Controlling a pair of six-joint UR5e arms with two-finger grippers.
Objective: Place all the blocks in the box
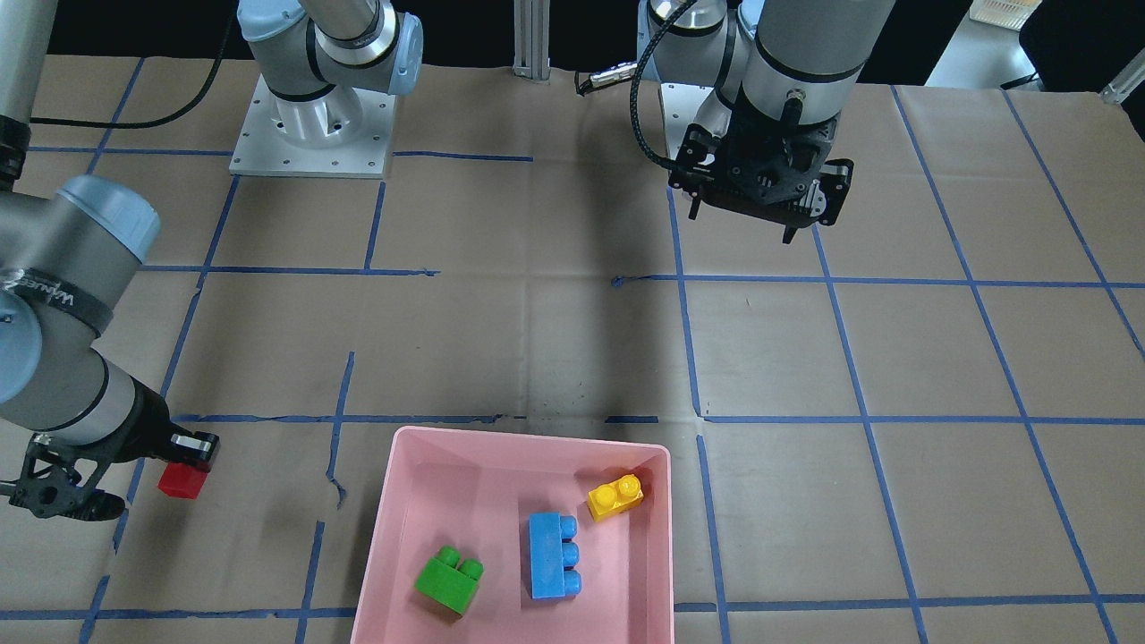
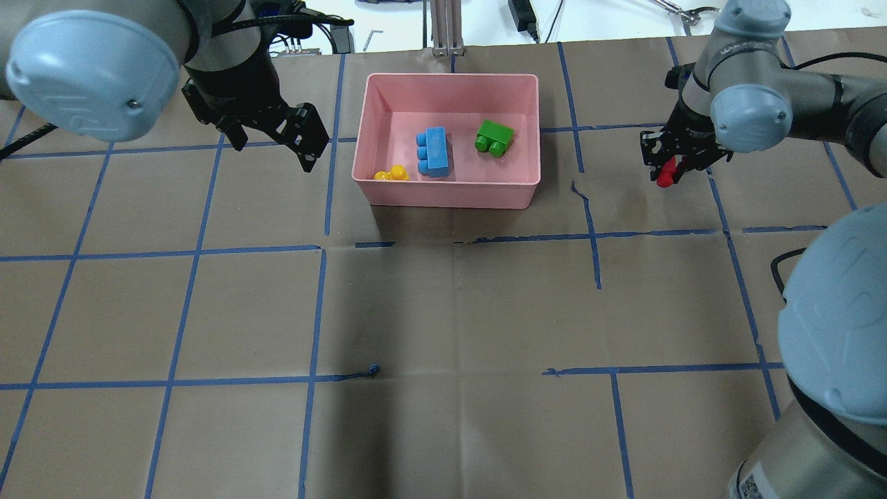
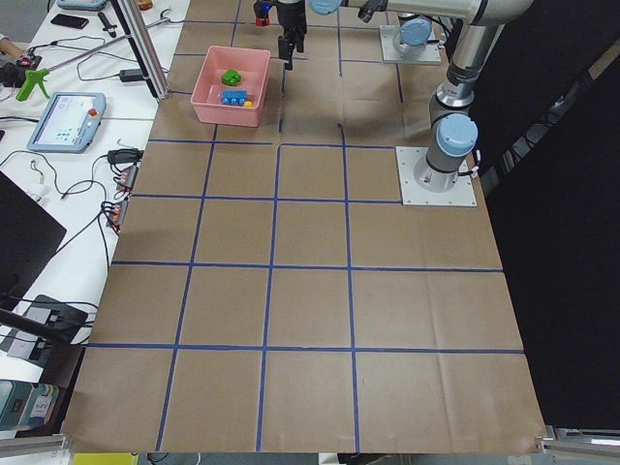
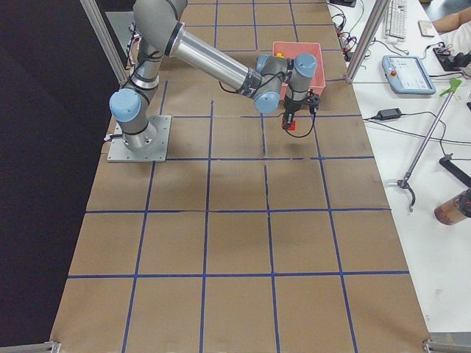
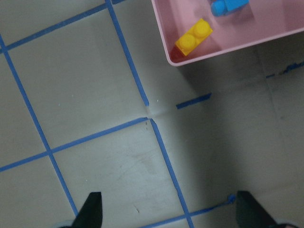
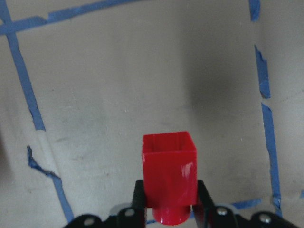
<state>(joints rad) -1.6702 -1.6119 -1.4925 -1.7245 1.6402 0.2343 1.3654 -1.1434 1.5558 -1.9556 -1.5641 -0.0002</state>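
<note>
three bricks lie in the pink box [image 1: 528, 436]: the blue brick [image 1: 550, 556] in the middle, the green brick [image 1: 449, 580] beside it and the yellow brick [image 1: 615, 496] in a corner. my right gripper [image 2: 669, 170] is clamped on the small red brick [image 6: 169, 183], over the bench [image 1: 537, 340], well apart from the box. my left gripper [image 5: 171, 209] hangs wide open and empty high over the bench.

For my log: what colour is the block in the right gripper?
Red. The block in the right gripper shows best in the right wrist-mounted view.
</note>
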